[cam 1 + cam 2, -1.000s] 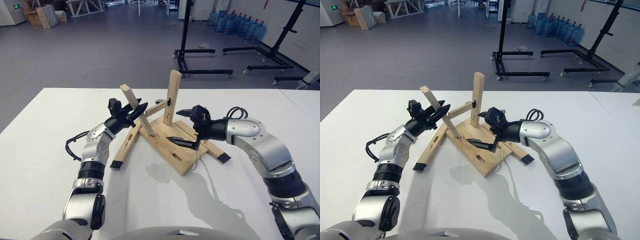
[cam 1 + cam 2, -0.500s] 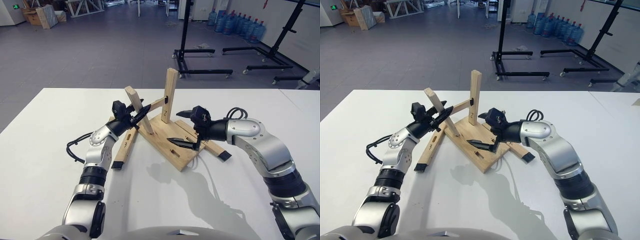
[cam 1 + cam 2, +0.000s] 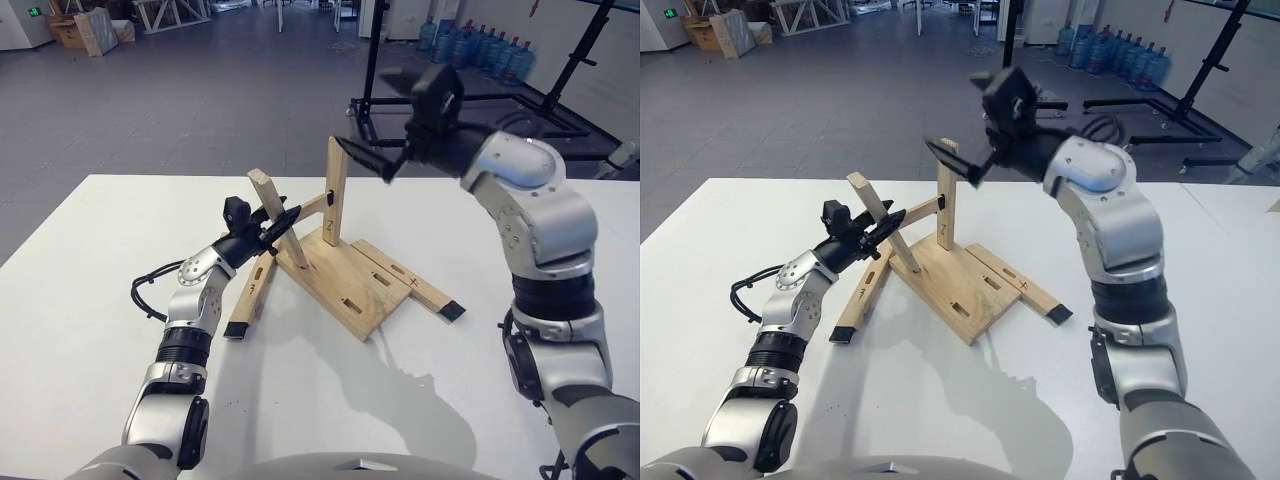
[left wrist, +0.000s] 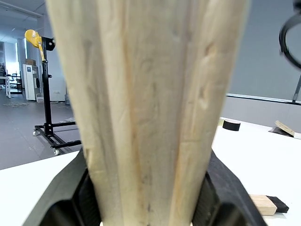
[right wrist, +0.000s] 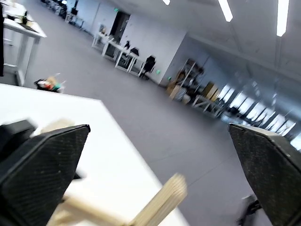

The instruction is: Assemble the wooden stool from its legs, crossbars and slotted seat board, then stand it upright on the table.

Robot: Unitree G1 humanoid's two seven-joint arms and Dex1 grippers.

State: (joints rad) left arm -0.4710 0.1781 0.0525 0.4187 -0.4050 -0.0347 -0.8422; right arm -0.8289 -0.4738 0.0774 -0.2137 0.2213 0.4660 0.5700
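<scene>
Seat board lies on the bench; upright leg at its far edge, slanted leg just left in the left claw, right claw high above.

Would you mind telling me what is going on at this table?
The robot is partway through building a wooden stool. The seat board lies on the table with two legs standing in it, joined by a crossbar. The left gripper is shut on the tilted leg; the right gripper hangs open in the air near the upright leg's top. Two spare legs lie beside the board.
</scene>
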